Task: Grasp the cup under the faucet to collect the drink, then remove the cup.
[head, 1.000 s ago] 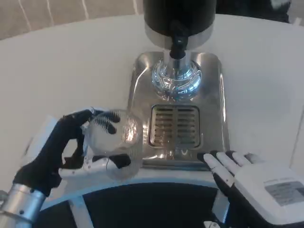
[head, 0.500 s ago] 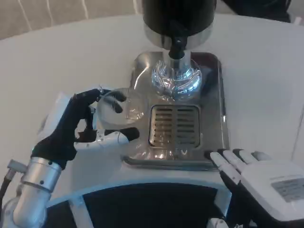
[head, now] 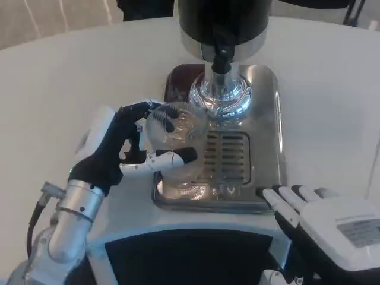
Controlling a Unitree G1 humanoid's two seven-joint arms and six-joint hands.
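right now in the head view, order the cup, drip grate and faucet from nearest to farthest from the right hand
From the right hand, at the lower right:
1. Drip grate, in the middle of the steel tray, up and left of the hand.
2. Cup, held by the left hand over the tray's left side.
3. Faucet, at the top, on the black dispenser.

Silver forearms; left hand (head: 127, 148) black-white; right hand (head: 323, 222) white-backed, grey label.

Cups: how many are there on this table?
1. A clear cup held by the left hand over the metal tray, beside the grate. The dispenser could hide others behind it.
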